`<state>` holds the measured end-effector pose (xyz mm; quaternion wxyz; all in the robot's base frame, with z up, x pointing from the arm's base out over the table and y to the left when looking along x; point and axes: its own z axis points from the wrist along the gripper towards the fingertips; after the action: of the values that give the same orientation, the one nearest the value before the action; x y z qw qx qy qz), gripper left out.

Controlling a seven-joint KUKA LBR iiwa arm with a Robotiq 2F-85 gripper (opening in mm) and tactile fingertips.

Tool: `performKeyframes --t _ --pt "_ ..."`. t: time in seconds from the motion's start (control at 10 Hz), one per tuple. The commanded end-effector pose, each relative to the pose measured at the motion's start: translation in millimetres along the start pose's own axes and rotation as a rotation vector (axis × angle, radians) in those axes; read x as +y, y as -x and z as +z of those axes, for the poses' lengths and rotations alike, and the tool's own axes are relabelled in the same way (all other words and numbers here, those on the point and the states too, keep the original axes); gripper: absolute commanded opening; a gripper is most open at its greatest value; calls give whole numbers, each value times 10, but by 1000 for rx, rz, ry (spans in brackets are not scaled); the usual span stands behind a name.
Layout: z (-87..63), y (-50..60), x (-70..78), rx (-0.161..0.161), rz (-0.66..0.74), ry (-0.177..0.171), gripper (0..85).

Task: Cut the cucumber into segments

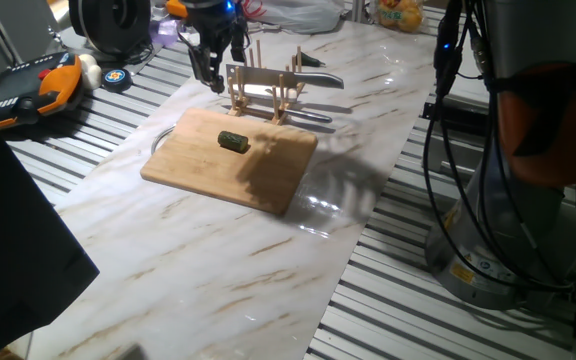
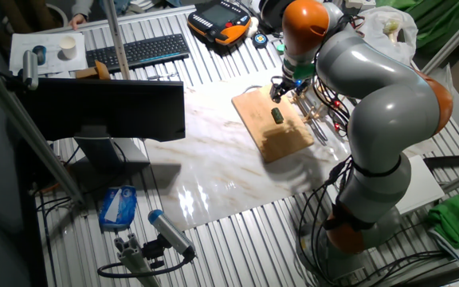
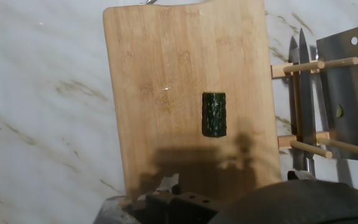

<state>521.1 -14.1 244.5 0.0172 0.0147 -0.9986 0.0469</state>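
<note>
marble-look white tabletop (image 1: 218, 270) with brown veins fills the near part of one fixed view, bare up to the board. past it lies a wooden cutting board (image 1: 268, 175), flat, corner toward the camera. the cucumber (image 1: 233, 141) sits already cut short on the board, short dark green stub lying on its side, roughly mid-board, slightly toward the far edge; nothing touches it. no segments seen yet.

just behind the board's far edge stands a wooden peg rack (image 1: 268, 98) holding knives: a broad cleaver (image 3: 344, 87) and thinner blades (image 3: 302, 93), all resting across the pegs. in the hand view the rack is just beside the board's right edge, cucumber right of board centre, near that edge but apart from the rack.

the gripper (image 1: 208, 62) hangs above the rack's left end, dark, fingers pointing down, holding nothing visible. jaws: open, fingers dark and small in both fixed views, hand view shows only the housing at the bottom edge.

farther back: orange and black pendant (image 1: 43, 85), clutter. the other fixed view shows a keyboard (image 2: 138, 52) and monitor (image 2: 106, 108).
</note>
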Motion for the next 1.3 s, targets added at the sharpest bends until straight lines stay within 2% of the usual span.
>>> performKeyframes --t 0.0,0.1,0.2,0.6,0.9,1.2 --pt "-2 -1 3 2 1 2 850" --pt "-1 1 2 0 0 -4 850" --pt "-4 -1 -19 -11 -15 -29 850" --pt "-6 32 -170 5 -30 -5 850" --pt "46 54 -298 6 -49 1 850" --pt "70 57 -345 8 -55 -5 850"
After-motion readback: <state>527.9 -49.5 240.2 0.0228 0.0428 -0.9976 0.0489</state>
